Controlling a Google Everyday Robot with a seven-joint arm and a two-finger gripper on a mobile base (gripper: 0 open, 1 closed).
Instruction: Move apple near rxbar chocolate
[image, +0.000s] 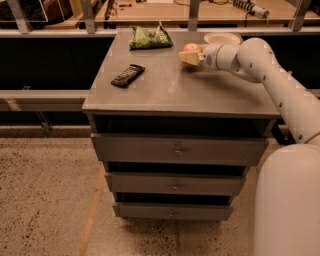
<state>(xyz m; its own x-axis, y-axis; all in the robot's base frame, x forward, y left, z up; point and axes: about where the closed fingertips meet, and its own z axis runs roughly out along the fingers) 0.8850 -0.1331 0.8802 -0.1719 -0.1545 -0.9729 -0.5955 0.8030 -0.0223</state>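
Smooth white tubular arm (280, 85) enters from 3 o'clock, its base cut off at the frame edge. The worktop (200, 90) is a flat matte grey slab over three drawers. Crinkled green snack bag (150, 37) at 11 o'clock. Shallow beige bowl (222, 37) at 1 o'clock, partly hidden. The rxbar chocolate (128, 75) — flat dark rectangle — lies at 9 o'clock. The apple (190, 48) — round, red-orange — sits at 1 o'clock, well apart from the bar. The gripper (191, 57) is against its near side; whether clamped, cannot tell.
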